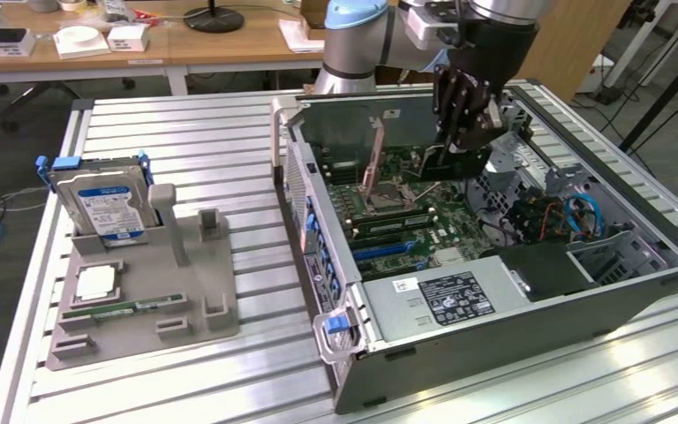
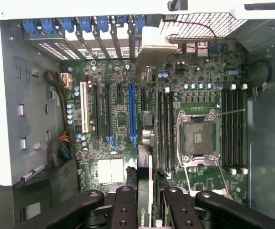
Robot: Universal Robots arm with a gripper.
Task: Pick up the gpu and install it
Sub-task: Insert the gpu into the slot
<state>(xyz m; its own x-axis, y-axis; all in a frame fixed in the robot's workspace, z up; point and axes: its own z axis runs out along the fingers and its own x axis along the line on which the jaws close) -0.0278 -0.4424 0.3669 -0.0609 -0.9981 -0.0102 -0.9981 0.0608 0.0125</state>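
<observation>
The gripper [image 1: 466, 140] is seen lowered into the open computer case [image 1: 621, 300], and it is clamped on the gpu [image 1: 445, 166]. In the exterior view the dark card is held beneath the black fingers, inside the case walls and over the motherboard [image 1: 416, 221].

From the wrist view, the gripper [image 2: 146, 202] is shown with a finger on either side of the gpu [image 2: 145, 167]. The card is seen edge-on, pressed between them. Its silver bracket [image 2: 152, 50] is pointed toward the row of blue latches [image 2: 80, 24] at the case's rear wall. The card is lined up along the expansion slots, just beside the blue slot [image 2: 131, 112] and between that slot and the CPU socket [image 2: 197, 138]. Whether the card's edge is touching a slot cannot be told.

On the exterior view's left, a grey holder [image 1: 198, 300] is set on the slatted tabletop [image 1: 174, 150], well apart from the case. A hard drive [image 1: 101, 201] with a blue-and-white label is stood upright at the holder's far end. A narrow green RAM stick [image 1: 121, 310] is laid flat near its front. Inside the case, at the near end, the power supply [image 1: 445, 296] is seen with its black label facing up.
</observation>
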